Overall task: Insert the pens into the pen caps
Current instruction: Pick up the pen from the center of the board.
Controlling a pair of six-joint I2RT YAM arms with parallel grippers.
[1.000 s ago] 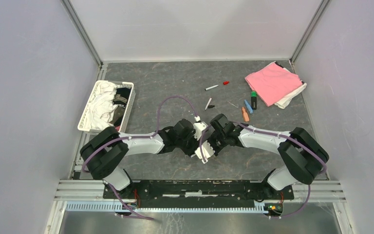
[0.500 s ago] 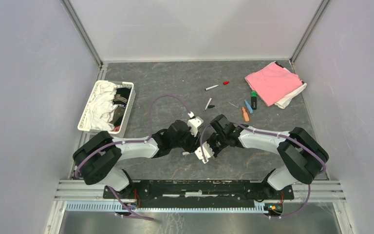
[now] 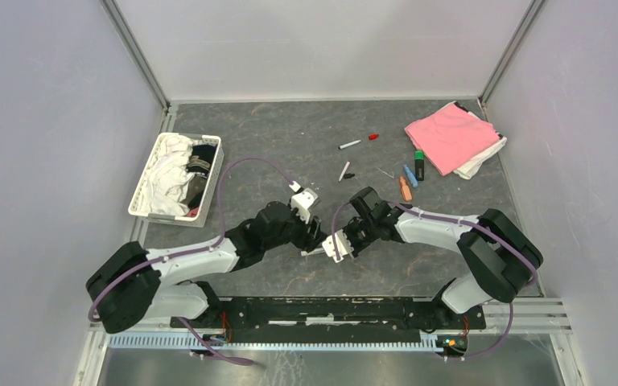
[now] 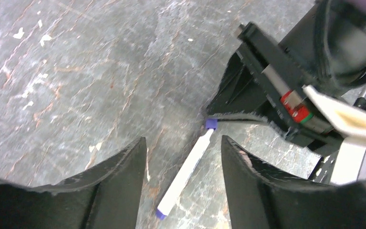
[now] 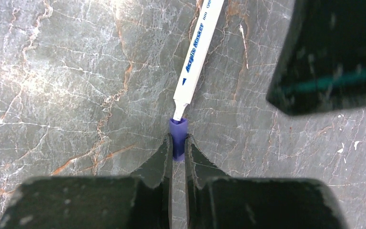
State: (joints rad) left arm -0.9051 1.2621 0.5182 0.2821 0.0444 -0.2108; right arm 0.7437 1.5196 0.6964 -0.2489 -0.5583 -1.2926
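Thin white-barrelled pen (image 4: 186,169) — the one in play — sits low over the grey marbled surface (image 3: 273,137), near its front edge and midway between the two arms. Whether it rests on the stone or hangs just above it cannot be told. Its narrow nib end goes into the mouth of a small blue-purple plastic cap (image 5: 178,126), with a short white neck showing between barrel and cap. The right claw (image 5: 177,143) is pressed together on that cap, pinching its closed end between the two dark fingertips. The left claw (image 4: 182,140) stands apart, raised above the barrel with neither finger touching it (the pen lies below the open fingers, its blue-tipped end toward the wrist camera).

Farther back on the surface, well apart from both claws, lie the other pieces. A white pen (image 3: 350,145) has a loose red cap (image 3: 373,137) just beyond its end, and a second white pen (image 3: 344,170) has a small black cap (image 3: 349,175) beside it. A blue marker (image 3: 409,176), an orange marker (image 3: 405,189) and a black-and-green marker (image 3: 419,165) lie close together — all near the folded pink cloth (image 3: 451,135) in the far right corner. A white slatted basket (image 3: 213,173) of black and white clothing sits at the left edge.
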